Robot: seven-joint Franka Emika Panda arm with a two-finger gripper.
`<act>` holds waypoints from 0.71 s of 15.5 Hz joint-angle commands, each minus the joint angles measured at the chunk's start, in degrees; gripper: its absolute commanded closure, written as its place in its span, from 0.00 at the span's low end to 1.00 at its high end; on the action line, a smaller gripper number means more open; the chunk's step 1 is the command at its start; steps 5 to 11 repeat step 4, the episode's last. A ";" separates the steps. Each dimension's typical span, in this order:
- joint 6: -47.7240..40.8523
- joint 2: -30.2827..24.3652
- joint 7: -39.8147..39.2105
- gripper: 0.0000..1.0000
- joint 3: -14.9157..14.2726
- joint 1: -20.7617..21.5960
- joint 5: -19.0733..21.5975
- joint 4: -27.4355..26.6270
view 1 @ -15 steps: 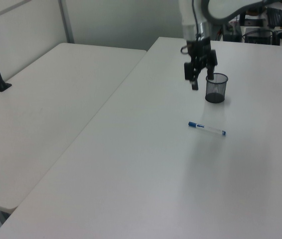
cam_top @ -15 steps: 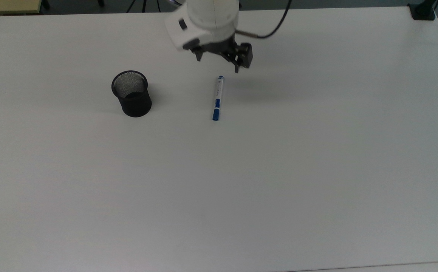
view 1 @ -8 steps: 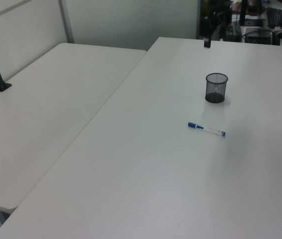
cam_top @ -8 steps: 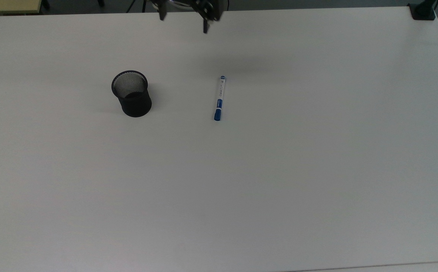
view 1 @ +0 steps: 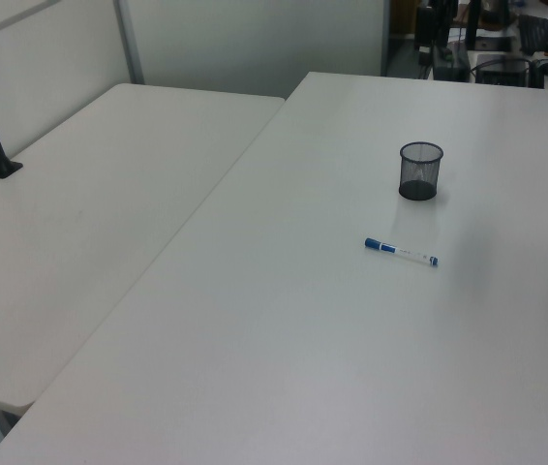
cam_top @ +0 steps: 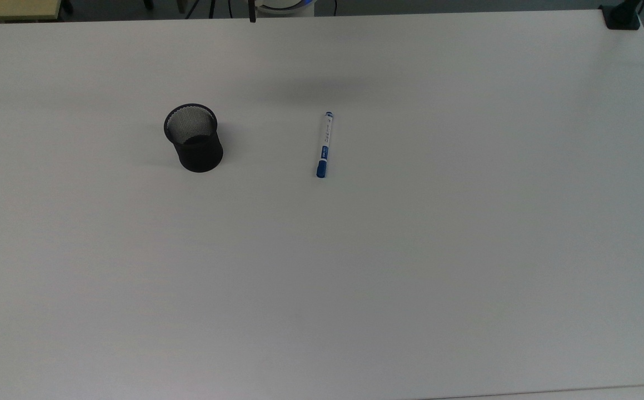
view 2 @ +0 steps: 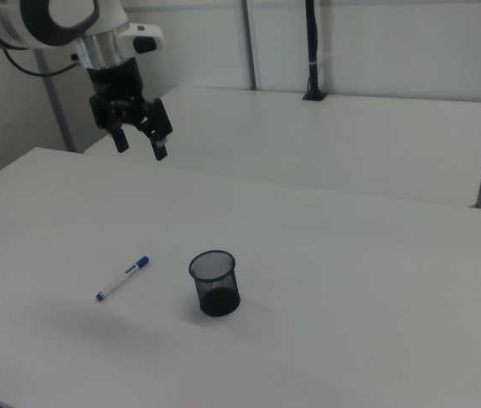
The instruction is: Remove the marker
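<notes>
The marker (view 2: pixel 122 278) lies flat on the white desk (view 2: pixel 376 340), well in from every edge, its long axis running from near-left to far-right in the right view with the blue cap at the far end; the black mesh cup (view 2: pixel 215 283) stands apart to the right view's right. The gripper (view 2: pixel 138 140) hangs high over the desk's far-left edge, fingers apart and empty, so the marker lies nearer and well below it. Beyond is a second pale desk (view 2: pixel 351 136) and a plain wall.

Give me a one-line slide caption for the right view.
Open gripper raised above the white table, marker lying flat beside an upright black mesh cup.
</notes>
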 commanded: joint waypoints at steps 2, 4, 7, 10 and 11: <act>2.49 -0.57 -2.42 0.00 -0.22 -0.13 -0.85 -1.35; 2.23 -0.65 -2.50 0.00 -0.13 -0.13 -1.11 -1.35; 2.23 -0.65 -2.50 0.00 -0.13 -0.13 -1.11 -1.35; 2.23 -0.65 -2.50 0.00 -0.13 -0.13 -1.11 -1.35; 2.23 -0.65 -2.50 0.00 -0.13 -0.13 -1.11 -1.35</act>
